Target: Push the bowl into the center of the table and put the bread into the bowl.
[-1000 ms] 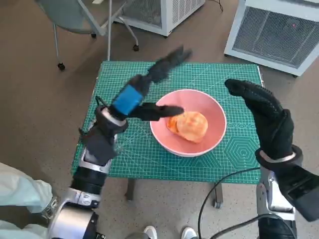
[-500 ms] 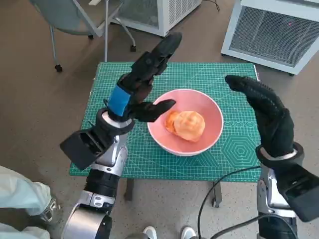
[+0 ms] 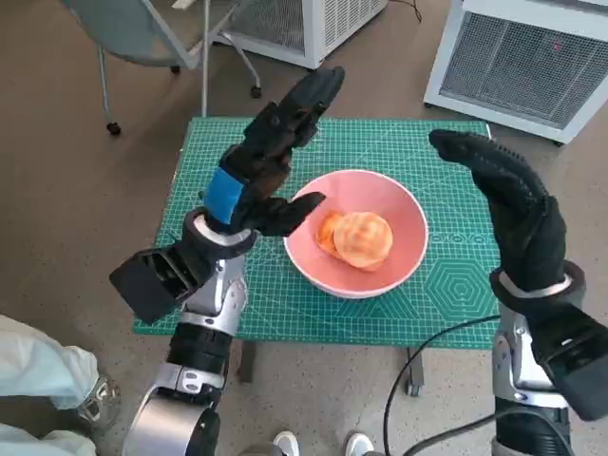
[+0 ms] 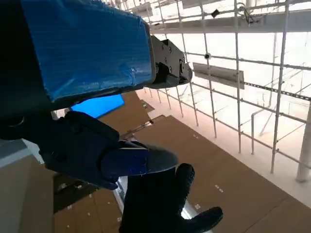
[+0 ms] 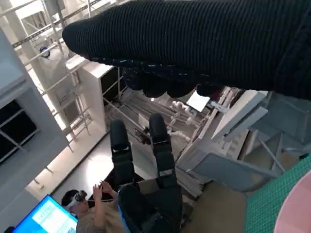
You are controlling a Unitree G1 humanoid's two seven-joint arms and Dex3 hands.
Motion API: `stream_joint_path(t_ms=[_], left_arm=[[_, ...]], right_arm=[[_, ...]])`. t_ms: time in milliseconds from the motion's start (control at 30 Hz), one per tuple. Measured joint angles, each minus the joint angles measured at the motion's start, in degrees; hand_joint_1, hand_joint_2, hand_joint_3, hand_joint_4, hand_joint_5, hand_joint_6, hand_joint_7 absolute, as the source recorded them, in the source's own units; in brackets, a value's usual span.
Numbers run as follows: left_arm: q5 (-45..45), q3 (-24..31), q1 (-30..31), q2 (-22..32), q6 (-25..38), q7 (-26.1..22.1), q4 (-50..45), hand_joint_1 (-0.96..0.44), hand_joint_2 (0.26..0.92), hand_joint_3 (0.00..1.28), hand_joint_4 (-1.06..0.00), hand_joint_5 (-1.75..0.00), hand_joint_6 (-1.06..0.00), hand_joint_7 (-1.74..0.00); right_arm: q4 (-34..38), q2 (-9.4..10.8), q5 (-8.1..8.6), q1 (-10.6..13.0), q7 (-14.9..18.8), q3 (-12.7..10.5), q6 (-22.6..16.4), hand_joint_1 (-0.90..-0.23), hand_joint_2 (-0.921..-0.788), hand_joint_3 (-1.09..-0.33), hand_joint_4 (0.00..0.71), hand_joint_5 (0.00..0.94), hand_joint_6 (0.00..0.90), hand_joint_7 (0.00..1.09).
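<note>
- The left hand [image 3: 261,171] is raised above the table, fingers spread wide and holding nothing; its long fingers reach toward one o'clock over the mat, and its thumb juts toward three o'clock, ending just over the far-left rim of the bowl.
- The right hand [image 3: 508,214] is lifted as well, fingers together and curled forward, empty, standing at three o'clock of the bowl and clear of it.
- Between the two hands sits the pink bowl [image 3: 404,256], roughly mid-table, a touch toward the front edge.
- The bread [image 3: 359,237], a golden-orange bun, lies inside the bowl, resting left of its middle.
- Under it all is the green cutting mat [image 3: 446,294] covering the small table.
- Farther out: a grey chair [image 3: 142,33] on castors at eleven o'clock, and white slatted units [image 3: 518,62] at one o'clock.
- In the right wrist view, a person [image 5: 90,213] wearing a headset sits beyond the left hand.
</note>
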Motion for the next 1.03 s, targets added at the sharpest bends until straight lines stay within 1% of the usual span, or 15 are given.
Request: stream_joint_path(t_ms=[233, 367, 700, 1033], left_arm=[[-1.47, 0.51, -0.76, -0.21, 0.88, -1.44, -0.07, -0.6, 0.921, 0.42, -0.17, -0.01, -0.23, -0.01], [-1.67, 0.74, -0.82, -0.3, 1.34, -1.96, -0.39, -0.6, 0.921, 0.42, -0.16, -0.01, -0.23, -0.01], [-1.76, 1.34, -1.25, -0.33, 2.02, -2.54, -1.15, -0.63, 0.921, 0.41, -0.16, 0.0, -0.22, -0.01], [-1.4, 1.55, -1.27, -0.28, 2.13, -2.54, -1.78, -0.65, 0.921, 0.4, -0.16, 0.0, -0.22, -0.01]], right_arm=[[-1.23, -1.01, -0.82, -0.86, -0.13, -0.06, 0.06, -0.565, -0.921, -0.687, 0.097, 0.003, -0.001, 0.37], [-1.69, -1.27, -1.07, -1.01, -0.34, -0.11, 0.14, -0.574, -0.921, -0.685, 0.098, 0.004, -0.001, 0.37], [-3.04, -1.95, -3.03, -2.02, -1.67, -0.17, 1.94, -0.588, -0.921, -0.68, 0.094, 0.001, -0.001, 0.38], [-3.0, -1.98, -2.99, -3.37, -2.45, -0.14, 2.6, -0.591, -0.921, -0.663, 0.09, 0.0, -0.001, 0.39]])
